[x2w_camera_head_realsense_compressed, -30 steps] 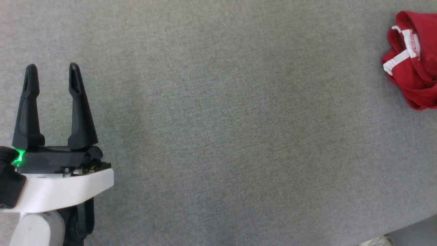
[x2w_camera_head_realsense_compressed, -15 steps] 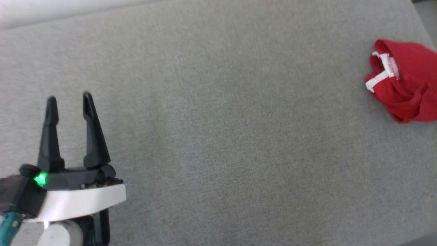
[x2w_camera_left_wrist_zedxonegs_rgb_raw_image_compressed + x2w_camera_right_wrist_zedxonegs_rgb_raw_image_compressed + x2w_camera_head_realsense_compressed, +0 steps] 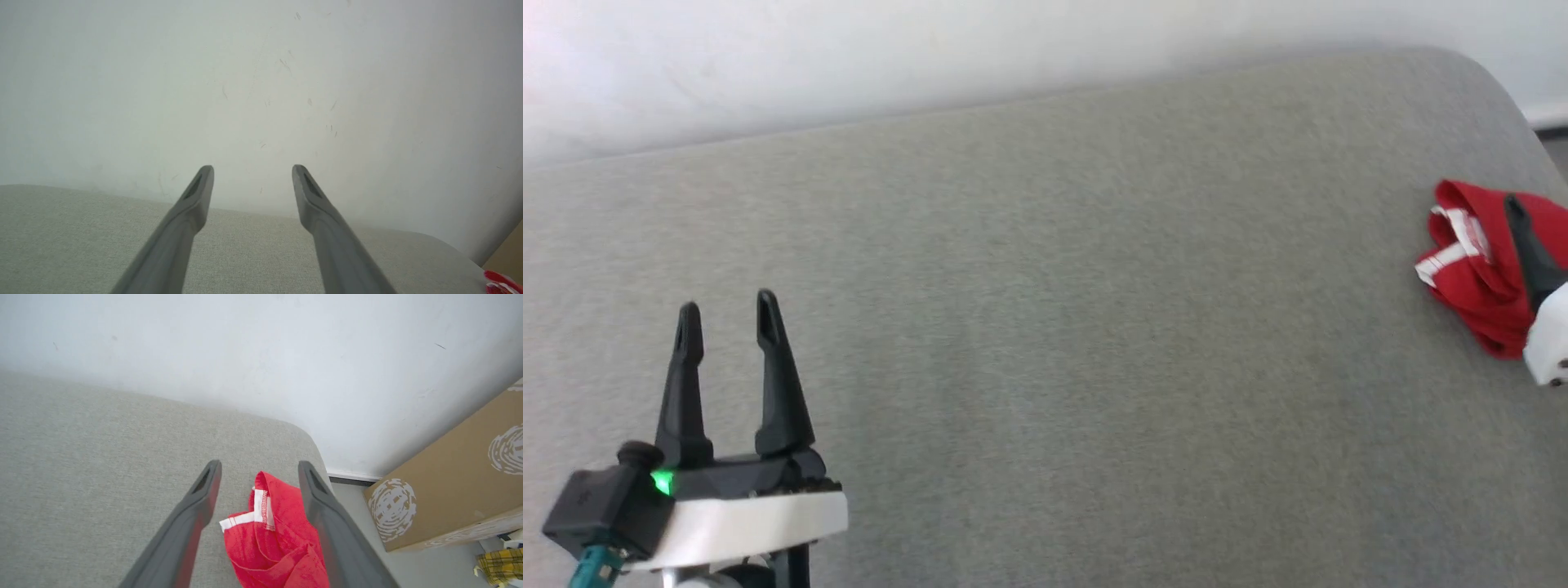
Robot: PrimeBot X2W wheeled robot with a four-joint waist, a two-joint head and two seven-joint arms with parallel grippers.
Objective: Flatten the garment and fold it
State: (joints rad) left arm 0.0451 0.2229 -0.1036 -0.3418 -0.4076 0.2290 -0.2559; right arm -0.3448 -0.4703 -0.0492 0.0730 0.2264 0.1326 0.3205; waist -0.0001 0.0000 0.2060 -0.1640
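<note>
Garment (image 3: 1474,265) crowds right edge of grey surface (image 3: 1045,327).

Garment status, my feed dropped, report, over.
Left claw open, far off. Right claw open above garment, crumpled at cushion corner. Nothing in the way.

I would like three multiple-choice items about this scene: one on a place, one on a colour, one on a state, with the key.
1. Where does the crumpled bright red fabric garment lie?
A) by the rounded far right corner of the grey cloth-covered surface
B) at its middle
C) on the floor

2. What colour are the garment's strips?
A) blue
B) white
C) black

3. How does the left pincer stand?
A) shut on the garment
B) shut, empty
C) open, empty

Key: 1 A, it lies beside that corner; 2 B, white strips show among the folds; 3 C, its fingers stand apart with nothing between.
</note>
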